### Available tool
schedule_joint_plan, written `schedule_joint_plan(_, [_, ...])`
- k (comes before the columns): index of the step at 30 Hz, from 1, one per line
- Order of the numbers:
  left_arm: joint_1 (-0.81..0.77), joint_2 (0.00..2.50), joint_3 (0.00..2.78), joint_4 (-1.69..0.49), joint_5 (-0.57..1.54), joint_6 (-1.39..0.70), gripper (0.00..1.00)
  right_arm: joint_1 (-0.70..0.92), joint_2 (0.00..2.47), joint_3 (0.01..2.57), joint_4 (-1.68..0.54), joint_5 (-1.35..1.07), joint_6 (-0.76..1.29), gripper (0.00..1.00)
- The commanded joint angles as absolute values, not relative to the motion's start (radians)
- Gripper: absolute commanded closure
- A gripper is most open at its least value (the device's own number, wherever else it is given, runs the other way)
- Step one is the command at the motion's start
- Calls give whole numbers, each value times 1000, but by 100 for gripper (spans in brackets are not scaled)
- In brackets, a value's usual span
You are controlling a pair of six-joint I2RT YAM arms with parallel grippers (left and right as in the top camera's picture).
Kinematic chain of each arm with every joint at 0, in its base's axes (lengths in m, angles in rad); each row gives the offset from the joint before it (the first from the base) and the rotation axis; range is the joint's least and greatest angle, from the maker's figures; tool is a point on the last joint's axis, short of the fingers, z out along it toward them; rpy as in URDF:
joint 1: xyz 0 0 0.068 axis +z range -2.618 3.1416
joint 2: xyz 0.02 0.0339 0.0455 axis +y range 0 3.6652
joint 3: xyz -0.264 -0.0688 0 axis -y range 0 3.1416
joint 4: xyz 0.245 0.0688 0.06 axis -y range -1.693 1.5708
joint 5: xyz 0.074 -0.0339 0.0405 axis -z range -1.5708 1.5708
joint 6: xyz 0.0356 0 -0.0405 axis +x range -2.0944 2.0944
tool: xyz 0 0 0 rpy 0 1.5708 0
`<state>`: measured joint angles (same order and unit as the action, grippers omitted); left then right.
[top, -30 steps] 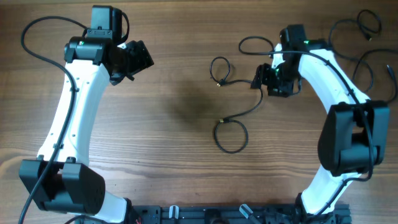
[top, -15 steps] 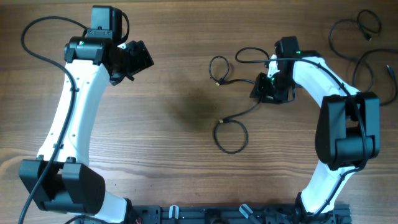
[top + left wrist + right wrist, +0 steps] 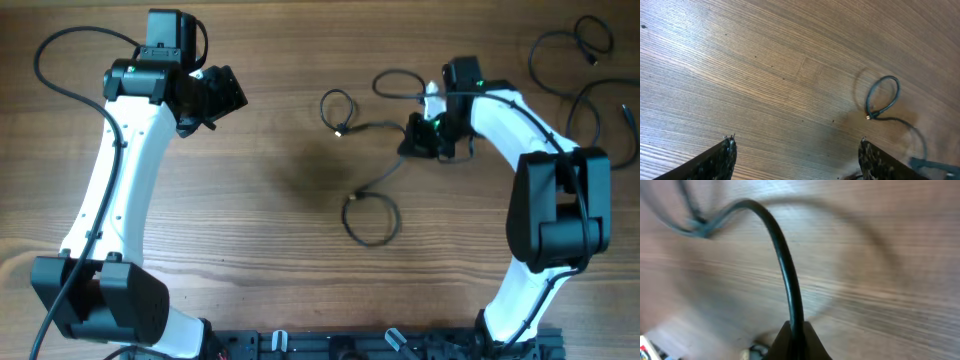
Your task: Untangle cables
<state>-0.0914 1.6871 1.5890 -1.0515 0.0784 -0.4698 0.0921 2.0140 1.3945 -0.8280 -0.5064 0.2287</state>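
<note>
Wood tabletop (image 3: 270, 210) carries both white arms. Left gripper (image 3: 224, 95) hovers at the upper left, fingers spread apart, gripping nothing. Right gripper (image 3: 418, 140) is pinched tight on the cables (image 3: 380, 178), whose thin loops trail leftward across mid-table. Loose cords (image 3: 533, 50) lie apart in the far right corner.

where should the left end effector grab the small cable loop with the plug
Likely the small loop's arc opposite the plug, from above: there it is one strand, clear of the crossing, and the left end effector is open.
</note>
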Motion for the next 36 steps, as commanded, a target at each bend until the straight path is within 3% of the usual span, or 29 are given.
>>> schedule_joint_plan(1, [-89, 1698, 1589, -1052, 70, -479, 20, 22, 1867, 1587, -893, -559, 186, 96])
schedule_joint_plan(6, [-89, 1698, 1589, -1053, 70, -479, 18, -171, 1679, 1768, -1015, -559, 204, 96])
schedule_joint_plan(12, [-89, 1698, 1589, -1053, 70, -480, 17, -501, 1513, 1784, -1100, -540, 249, 96])
schedule_joint_plan(18, [-89, 1698, 1589, -1052, 93, -479, 17, -757, 1517, 1775, -1188, -290, 335, 96])
schedule_joint_plan(24, [-89, 1698, 1589, -1053, 93, -479, 16, -787, 1596, 1774, -1214, 91, 523, 96])
schedule_joint_plan(30, [-89, 1698, 1589, -1044, 93, -479, 16, -787, 1739, 1774, -1179, 257, 636, 96])
schedule_joint_plan(31, [-89, 1698, 1589, -1044, 93, -479, 16, -787, 1767, 1774, -1173, 254, 636, 93])
schedule_joint_plan(32, [-89, 1698, 1589, -1045, 93, -479, 16, -787, 1795, 1774, -1169, 243, 634, 43])
schedule_joint_plan(33, [-89, 1698, 1589, -1045, 93, -479, 15, -787, 1814, 1774, -1165, 224, 627, 16])
schedule_joint_plan(34, [-89, 1698, 1589, -1045, 93, -479, 14, -787, 1832, 1774, -1165, 199, 624, 1])
schedule_joint_plan(36, [-89, 1698, 1589, -1045, 93, -479, 12, -787, 1856, 1774, -1165, 123, 583, 0])
